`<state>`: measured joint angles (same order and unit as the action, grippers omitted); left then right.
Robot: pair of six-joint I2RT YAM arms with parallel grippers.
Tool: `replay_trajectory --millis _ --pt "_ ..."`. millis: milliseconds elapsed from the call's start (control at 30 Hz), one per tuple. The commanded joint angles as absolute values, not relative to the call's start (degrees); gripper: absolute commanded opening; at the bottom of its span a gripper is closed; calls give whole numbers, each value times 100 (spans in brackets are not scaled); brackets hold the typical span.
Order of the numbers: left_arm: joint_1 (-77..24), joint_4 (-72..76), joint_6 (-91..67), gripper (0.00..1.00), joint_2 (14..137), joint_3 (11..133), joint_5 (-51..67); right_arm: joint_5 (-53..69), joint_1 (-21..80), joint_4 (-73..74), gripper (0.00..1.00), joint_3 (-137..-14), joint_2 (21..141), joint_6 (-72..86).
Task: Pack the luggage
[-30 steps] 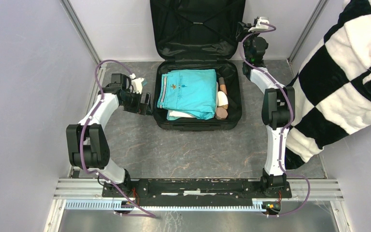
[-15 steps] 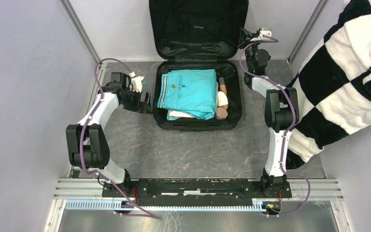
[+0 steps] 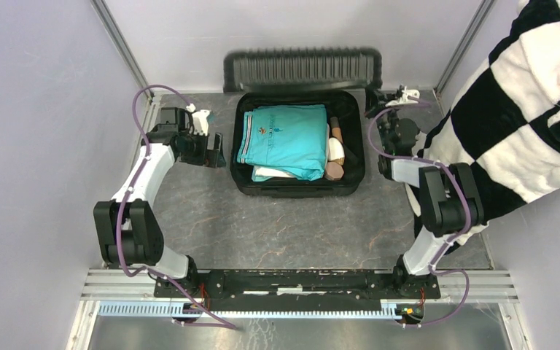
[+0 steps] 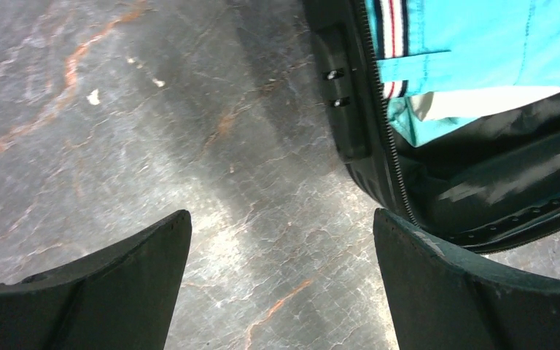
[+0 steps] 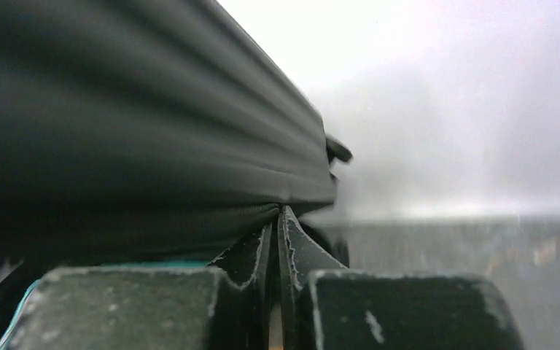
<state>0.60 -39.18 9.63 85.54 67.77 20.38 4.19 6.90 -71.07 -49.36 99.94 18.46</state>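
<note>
The black luggage [image 3: 299, 187] lies open on the grey floor. It holds folded teal clothes [image 3: 284, 137], a white item [image 3: 335, 150] and brown items [image 3: 334, 170]. Its ribbed lid [image 3: 299, 69] is tipped forward over the rear edge, outer shell showing. My right gripper [image 3: 374, 98] is shut on the lid's right edge; in the right wrist view the fingertips [image 5: 286, 226] pinch the lid's rim under the ribbed shell [image 5: 131, 109]. My left gripper [image 3: 217, 149] is open and empty beside the luggage's left wall [image 4: 350, 109], well above the floor [image 4: 281, 233].
A black-and-white checkered blanket hangs at the right, close to my right arm. Grey walls and metal posts [image 3: 120, 44] enclose the floor. The arm base rail [image 3: 292, 281] runs along the near edge.
The lid has swung down from upright, so its ribbed outside now faces up. My right gripper came down and toward me with it. The left gripper barely moved.
</note>
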Motion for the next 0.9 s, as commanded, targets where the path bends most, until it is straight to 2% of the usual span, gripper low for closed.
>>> replay_trajectory --millis 0,33,133,233,300,433,533,700,867 --pt "269 -3769 718 100 8157 6648 1781 -188 767 -5966 12 -4203 8967 2526" --pt "279 -3789 730 100 8122 6631 1783 -276 785 -5469 17 -4119 8735 2546" --pt "290 -3821 746 100 8034 6551 1795 -607 839 -4620 25 -3709 8201 2576" --pt "290 -3816 755 100 7990 6460 1800 -1044 842 -3993 39 -3381 7724 2693" --pt "292 -3808 752 100 7989 6422 1787 -1192 848 -3326 45 -3432 7616 2691" --pt "288 -3801 708 100 7990 6416 1808 -2276 971 -1496 46 -3711 7602 2959" --pt "288 -3806 714 100 7942 6408 1911 -2361 970 -1562 45 -3554 7640 3056" --pt "294 -3877 777 100 7906 6386 1837 -2071 972 -1266 42 -4123 8132 3017" --pt "290 -3885 815 100 7820 6333 1926 -1007 987 -865 35 -4813 8985 2928"
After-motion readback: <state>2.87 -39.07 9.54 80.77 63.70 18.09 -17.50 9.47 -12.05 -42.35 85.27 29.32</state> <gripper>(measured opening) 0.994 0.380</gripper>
